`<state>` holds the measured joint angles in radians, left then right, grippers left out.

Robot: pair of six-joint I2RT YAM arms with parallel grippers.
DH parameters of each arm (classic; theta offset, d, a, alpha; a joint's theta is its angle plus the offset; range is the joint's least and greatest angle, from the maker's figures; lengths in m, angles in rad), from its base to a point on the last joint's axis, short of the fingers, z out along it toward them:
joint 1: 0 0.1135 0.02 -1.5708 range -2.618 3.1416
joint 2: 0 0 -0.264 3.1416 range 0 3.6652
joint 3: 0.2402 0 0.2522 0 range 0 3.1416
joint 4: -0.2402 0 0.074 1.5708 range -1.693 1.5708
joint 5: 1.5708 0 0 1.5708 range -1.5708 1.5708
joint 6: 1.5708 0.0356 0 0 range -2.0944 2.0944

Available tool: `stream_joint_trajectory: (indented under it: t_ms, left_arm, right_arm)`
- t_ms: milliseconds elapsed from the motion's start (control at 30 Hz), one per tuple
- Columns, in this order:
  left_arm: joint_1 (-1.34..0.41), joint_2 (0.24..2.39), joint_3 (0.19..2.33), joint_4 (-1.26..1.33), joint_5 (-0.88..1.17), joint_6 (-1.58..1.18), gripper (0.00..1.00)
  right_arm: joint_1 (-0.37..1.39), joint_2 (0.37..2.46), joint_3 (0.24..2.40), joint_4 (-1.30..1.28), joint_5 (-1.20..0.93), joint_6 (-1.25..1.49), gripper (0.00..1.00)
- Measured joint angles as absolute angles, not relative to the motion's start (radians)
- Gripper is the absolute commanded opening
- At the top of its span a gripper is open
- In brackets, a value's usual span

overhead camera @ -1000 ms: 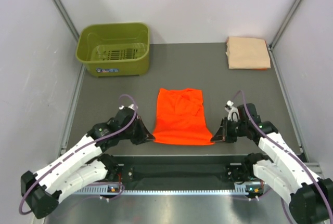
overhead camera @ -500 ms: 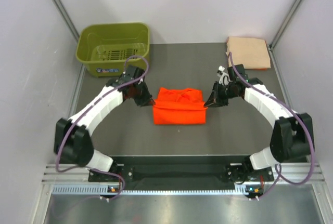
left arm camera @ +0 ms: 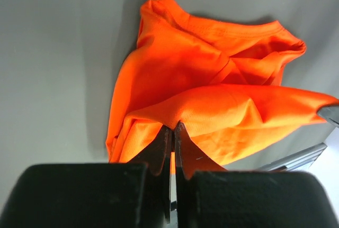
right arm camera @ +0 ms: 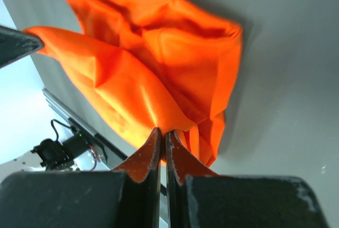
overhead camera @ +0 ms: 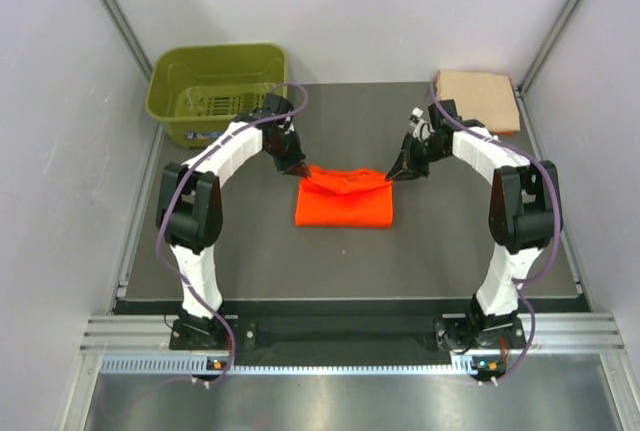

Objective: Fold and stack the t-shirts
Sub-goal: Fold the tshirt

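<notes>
Peach t-shirt [overhead camera: 478,101] folded far right; orange t-shirt [overhead camera: 343,206] mid-fold, edge clamped by left gripper [overhead camera: 300,173] and right gripper [overhead camera: 392,175]; stacking pending.

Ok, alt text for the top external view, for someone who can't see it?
Two robot arms reach over a dark table, the left tool and right tool each shut on a far corner of an orange t-shirt folded over mid-table. A folded peach-tan t-shirt lies at the far right corner, an olive-green basket at the far left.
</notes>
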<state>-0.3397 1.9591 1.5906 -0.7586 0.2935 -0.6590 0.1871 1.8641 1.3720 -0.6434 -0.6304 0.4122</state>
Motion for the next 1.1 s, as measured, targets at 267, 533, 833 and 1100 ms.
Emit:
stream_joint_trajectory:
  t_ms: [267, 533, 833, 1100]
  left_arm:
    - [-0.319, 2.032, 1.681, -0.764, 0.311, -0.624, 0.0]
    - [-0.315, 2.049, 1.7, -0.759, 0.307, -0.607, 0.43]
    - [-0.314, 2.024, 1.692, -0.761, 0.26, -0.607, 0.59]
    - [-0.342, 1.822, 1.488, -0.655, 0.379, -0.636, 0.39]
  right_arm:
    - [0.163, 1.975, 1.443, -0.654, -0.657, 0.411, 0.06]
    - [0.16, 2.034, 1.486, -0.663, -0.663, 0.412, 0.37]
    - [0.162, 2.048, 1.675, -0.794, -0.537, 0.331, 0.62]
    - [0.227, 1.925, 1.62, -0.844, -0.472, 0.274, 0.54]
